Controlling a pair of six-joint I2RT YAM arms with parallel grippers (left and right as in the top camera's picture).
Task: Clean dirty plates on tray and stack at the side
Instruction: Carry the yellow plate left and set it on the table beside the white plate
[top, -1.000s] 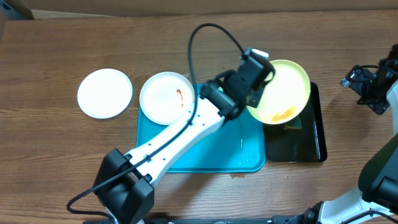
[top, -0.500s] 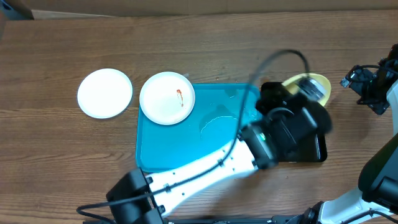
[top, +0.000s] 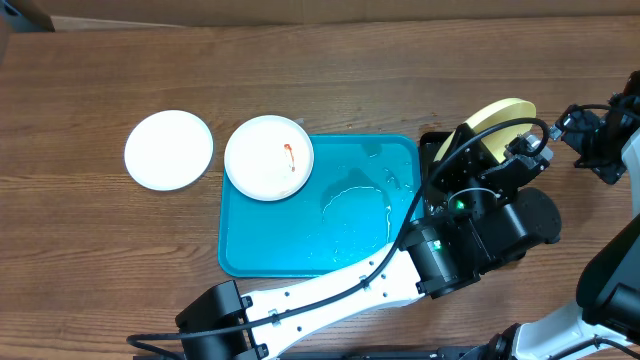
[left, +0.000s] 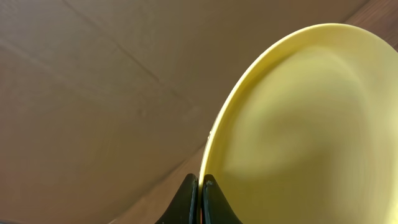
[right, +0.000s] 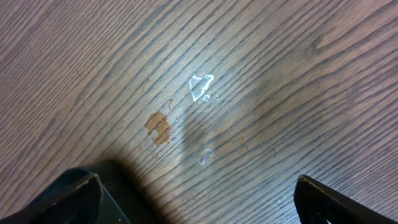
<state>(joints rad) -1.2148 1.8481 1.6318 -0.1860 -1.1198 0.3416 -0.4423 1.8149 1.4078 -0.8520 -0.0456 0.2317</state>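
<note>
At the upper right of the overhead frame the left gripper (left: 200, 198) is clamped on the rim of the yellow plate (top: 492, 122), tilted on edge over the black tray (top: 432, 146). Left of it lies the wet blue tray (top: 300, 240) on the worktop (top: 120, 230). A smeared white plate (top: 268, 157) overlaps its upper-left corner, a clean white plate (top: 168, 149) beside it. The right gripper (right: 199, 193) hangs spread wide at the right edge

Overhead view. Turquoise tray (top: 300, 255) lies on the wooden table (top: 300, 70), its surface wet. One white plate (top: 169, 150) rests on the table left of the tray. A second white plate (top: 269, 157), bearing a red smear, overlaps the tray's upper left corner. Left arm (top: 470, 235) carries the yellow plate (top: 490, 125) tilted on edge beyond the tray's right side; its claw is hidden.
</note>
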